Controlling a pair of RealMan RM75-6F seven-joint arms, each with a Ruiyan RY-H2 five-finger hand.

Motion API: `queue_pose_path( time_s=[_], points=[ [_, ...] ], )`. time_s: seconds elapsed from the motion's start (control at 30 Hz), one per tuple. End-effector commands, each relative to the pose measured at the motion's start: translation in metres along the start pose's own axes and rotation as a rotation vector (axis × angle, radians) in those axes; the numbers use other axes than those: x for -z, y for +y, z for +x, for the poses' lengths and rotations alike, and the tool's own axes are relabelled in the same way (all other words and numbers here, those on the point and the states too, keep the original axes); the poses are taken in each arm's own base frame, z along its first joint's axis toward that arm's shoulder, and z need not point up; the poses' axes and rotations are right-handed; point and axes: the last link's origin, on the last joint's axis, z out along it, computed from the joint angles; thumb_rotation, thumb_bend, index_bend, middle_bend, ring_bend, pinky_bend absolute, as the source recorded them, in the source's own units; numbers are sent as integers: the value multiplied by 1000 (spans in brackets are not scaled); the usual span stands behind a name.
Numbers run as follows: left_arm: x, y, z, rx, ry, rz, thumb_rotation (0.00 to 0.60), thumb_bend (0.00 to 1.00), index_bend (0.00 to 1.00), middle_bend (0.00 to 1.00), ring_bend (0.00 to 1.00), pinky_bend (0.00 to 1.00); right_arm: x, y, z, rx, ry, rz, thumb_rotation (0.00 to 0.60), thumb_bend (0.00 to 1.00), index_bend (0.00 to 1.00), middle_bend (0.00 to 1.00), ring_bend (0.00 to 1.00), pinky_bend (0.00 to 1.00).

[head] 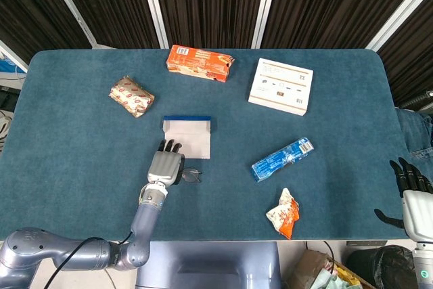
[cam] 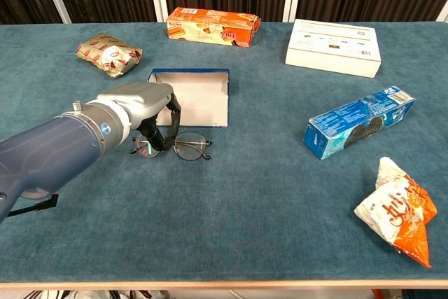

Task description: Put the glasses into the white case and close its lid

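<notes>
The glasses (cam: 173, 146) lie flat on the blue desk (cam: 238, 201), just in front of the white case (cam: 190, 97), which sits open with its blue-edged lid raised at the far side. The case holds nothing visible.

The left hand (cam: 143, 106) is lowered over the left lens of the glasses. Its dark fingers (cam: 150, 133) are curled downward around the bridge between the lenses and touch it; the right lens and its temple are clear of the hand. Whether the fingers have a firm grip cannot be told from either view. In the head view the back of the left hand (head: 166, 165) covers most of the glasses (head: 191, 175), with only one lens showing to the side.

The right hand (head: 411, 184) is at the far right edge of the desk, fingers spread and holding nothing.

Also on the desk: an orange box (cam: 212, 26) and a white box (cam: 333, 47) at the far side, a foil packet (cam: 108, 54) at far left, a blue biscuit box (cam: 358, 121) at right, and an orange-and-white snack bag (cam: 397, 210) near the front right.
</notes>
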Motion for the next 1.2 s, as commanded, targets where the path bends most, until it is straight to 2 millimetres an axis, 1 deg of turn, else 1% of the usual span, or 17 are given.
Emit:
queue_pose_path(
  time_s=[0.03, 0.27, 0.5, 0.83, 1.07, 1.2],
  points=[
    [0, 0, 0, 0, 1, 2, 600, 393, 564, 155, 0, 0, 0, 0, 0, 0, 0, -1, 600, 176, 46, 7, 81, 161],
    [-1, -2, 1, 1, 7, 10, 600, 395, 564, 155, 0, 0, 0, 0, 0, -2, 0, 2, 600, 176, 46, 7, 81, 161],
    [-1, -3, 4, 7, 10, 18, 600, 459, 568, 155, 0, 0, 0, -1, 0, -3, -2, 2, 600, 175, 46, 7, 81, 161],
    [1, -1, 11, 2, 27, 24, 600, 464, 568, 155, 0, 0, 1, -1, 0, -6, -3, 1, 600, 176, 46, 7, 81, 161],
    [0, 5, 24, -23, 75, 35, 600, 464, 569, 155, 0, 0, 1, 0, 0, -10, -5, 0, 600, 177, 46, 7, 81, 161],
    [-6, 10, 33, -39, 110, 60, 600, 464, 570, 155, 0, 0, 1, 0, 0, -10, -6, -2, 600, 177, 46, 7, 81, 161]
  ],
)
